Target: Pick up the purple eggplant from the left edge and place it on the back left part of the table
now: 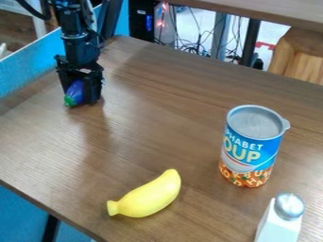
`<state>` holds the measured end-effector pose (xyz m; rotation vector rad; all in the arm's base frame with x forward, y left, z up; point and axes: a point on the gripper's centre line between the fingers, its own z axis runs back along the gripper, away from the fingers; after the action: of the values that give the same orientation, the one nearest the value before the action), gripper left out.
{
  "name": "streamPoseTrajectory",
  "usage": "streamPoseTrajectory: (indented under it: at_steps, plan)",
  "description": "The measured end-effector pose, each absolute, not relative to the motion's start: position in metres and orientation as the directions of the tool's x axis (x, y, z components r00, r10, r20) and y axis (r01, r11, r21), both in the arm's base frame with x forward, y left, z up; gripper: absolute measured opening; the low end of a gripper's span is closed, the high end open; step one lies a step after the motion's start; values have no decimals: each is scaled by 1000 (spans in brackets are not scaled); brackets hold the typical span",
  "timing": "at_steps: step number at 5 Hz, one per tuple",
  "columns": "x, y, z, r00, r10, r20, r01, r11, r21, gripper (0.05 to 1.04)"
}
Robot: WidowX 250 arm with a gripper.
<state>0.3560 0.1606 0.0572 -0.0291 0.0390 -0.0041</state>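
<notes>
Gripper (81, 96) well left of soup can (250, 146), clamped on eggplant (75, 90), green end low; can't tell if it touches table (157, 108). Likely hold step; next move calls for steady grip. Banana (148, 195) front-left of can, shaker (282, 220) in front.

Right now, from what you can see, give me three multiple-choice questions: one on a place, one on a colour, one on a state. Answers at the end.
1. Where is the purple toy?
A) On the floor
B) Between the jaws of the gripper
C) In a bowl

2. What colour is the banana?
A) Yellow
B) Red
C) Blue

3. How is the soup can placed?
A) On its side
B) Upside down
C) Upright

B: black jaws flank it.
A: its visible skin is yellow.
C: its lid faces up, its lettering right way up.
</notes>
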Motion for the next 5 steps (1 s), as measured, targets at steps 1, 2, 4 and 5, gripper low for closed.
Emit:
streamPoseTrajectory:
  at_steps: [1,2,4,5]
  plan:
    - [355,160,56,999,1,-44,-2,1000,-30,878]
    - [346,156,58,998,18,-54,-21,999,-41,1005]
    - [338,143,107,997,20,70,-17,999,-44,1001]
    - [322,137,128,995,-1,100,1,1000,-1,1001]
